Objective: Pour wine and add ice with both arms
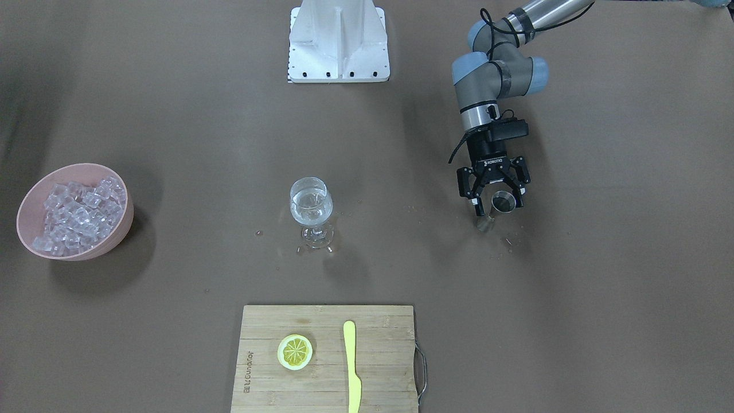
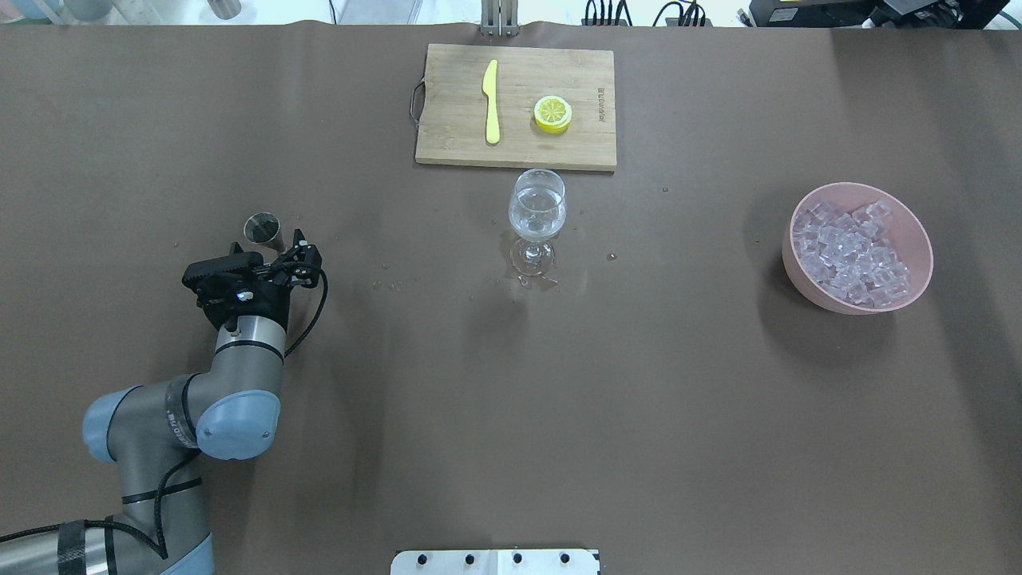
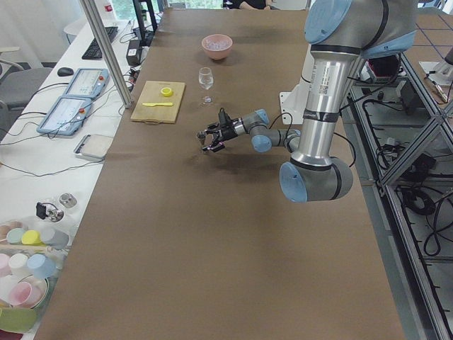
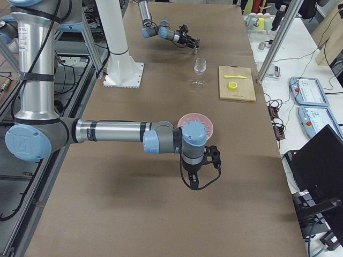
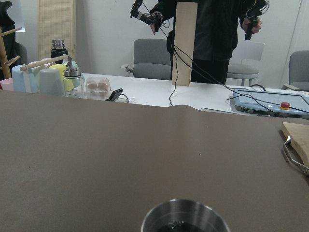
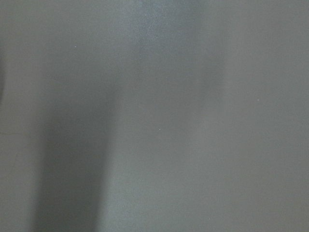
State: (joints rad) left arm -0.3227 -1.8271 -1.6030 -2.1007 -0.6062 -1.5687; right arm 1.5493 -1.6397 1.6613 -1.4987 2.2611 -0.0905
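A wine glass [image 1: 311, 206] [image 2: 537, 212] stands mid-table with a little clear wine in its bowl and drops spilled round its foot. The ice [image 1: 77, 215] [image 2: 850, 251] fills a pink bowl [image 1: 123, 229] [image 2: 806, 287]. My left gripper [image 1: 498, 205] [image 2: 275, 251] is open and low over the table. A small steel measuring cup [image 1: 503, 201] [image 2: 263, 229] [image 5: 185, 220] stands upright at its fingertips, not gripped. My right gripper [image 4: 204, 163] shows only in the exterior right view, hanging near the pink bowl. It is open.
A wooden cutting board [image 1: 327, 390] [image 2: 455, 120] holds a lemon slice [image 1: 295, 351] and a yellow knife [image 1: 351, 367]. The white stand [image 1: 338, 40] sits at the robot's side. Small droplets dot the brown table between glass and cup.
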